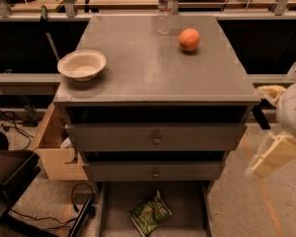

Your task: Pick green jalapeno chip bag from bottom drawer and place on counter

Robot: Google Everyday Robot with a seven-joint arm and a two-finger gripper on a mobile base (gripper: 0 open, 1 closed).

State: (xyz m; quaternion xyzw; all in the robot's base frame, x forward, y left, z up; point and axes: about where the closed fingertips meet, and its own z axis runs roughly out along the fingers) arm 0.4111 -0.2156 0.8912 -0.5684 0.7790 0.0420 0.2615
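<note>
The green jalapeno chip bag lies flat on the floor of the open bottom drawer, near its middle, at the bottom of the camera view. The counter is the grey cabinet top above it. My gripper hangs in the air at the right edge of the view, beside the cabinet's right side at about the height of the knobbed drawers. It is well above and to the right of the bag and holds nothing that I can see.
On the counter stand a white bowl at the left edge, an orange at the back right and a clear plastic bottle at the back. Two shut knobbed drawers sit above the open one. A wooden box and cables lie left of the cabinet.
</note>
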